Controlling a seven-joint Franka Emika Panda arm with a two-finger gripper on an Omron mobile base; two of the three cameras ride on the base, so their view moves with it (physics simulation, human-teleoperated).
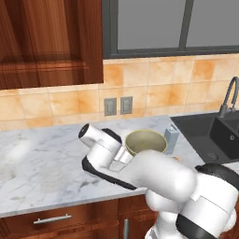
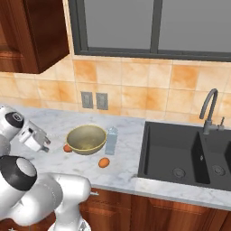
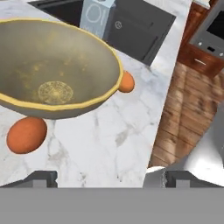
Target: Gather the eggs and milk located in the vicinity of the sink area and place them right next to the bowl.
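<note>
The olive-gold bowl stands on the marble counter left of the sink. One orange-brown egg lies against the bowl's left side. A second egg lies in front of the bowl, toward the counter's edge. The pale milk carton stands upright, touching or almost touching the bowl on its sink side. My gripper is open and empty, a little left of the bowl and the nearer egg, pointing at them. The bowl is partly hidden behind my arm.
A grey gooseneck faucet rises behind the dark basin. Two wall outlets sit on the tiled backsplash, and a wooden cabinet hangs above the left counter. Bare marble stretches left of the bowl. An oven front stands beyond the wooden floor.
</note>
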